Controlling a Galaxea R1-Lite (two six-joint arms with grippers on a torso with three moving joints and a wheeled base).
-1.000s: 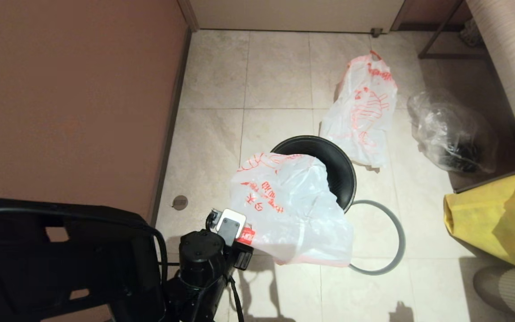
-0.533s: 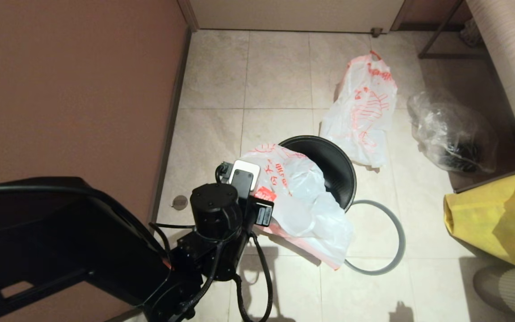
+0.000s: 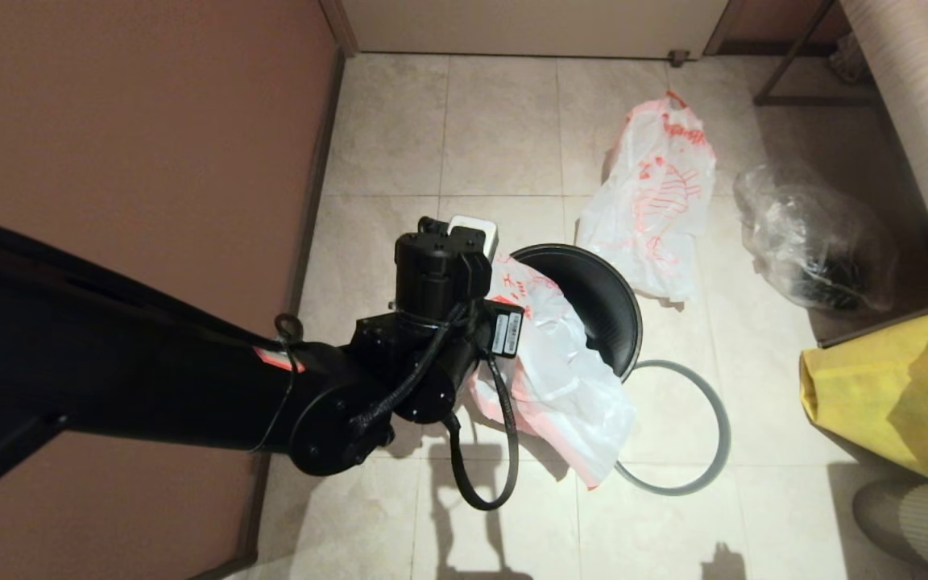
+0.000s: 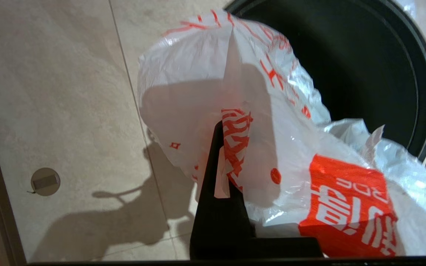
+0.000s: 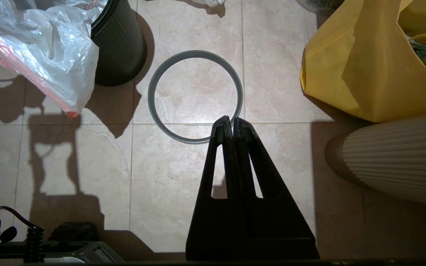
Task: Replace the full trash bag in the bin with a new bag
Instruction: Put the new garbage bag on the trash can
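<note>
One new bag [image 4: 213, 92] clamped in left gripper [image 4: 223, 147] jaws over one bin [image 3: 605, 302], right gripper [image 5: 232, 127] jaws together, one full trash bag [image 3: 657, 209].

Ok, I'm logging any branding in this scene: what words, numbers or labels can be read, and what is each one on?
Nothing reads clearly enough to quote.
New bag: red block characters, creased and partly folded, not legible.
Red patch on that bag: white characters, seen upside down, not legible for sure.
Full bag: red drawing and lettering, too blurred.
Arm sticker: barcode-like print, too small.
</note>
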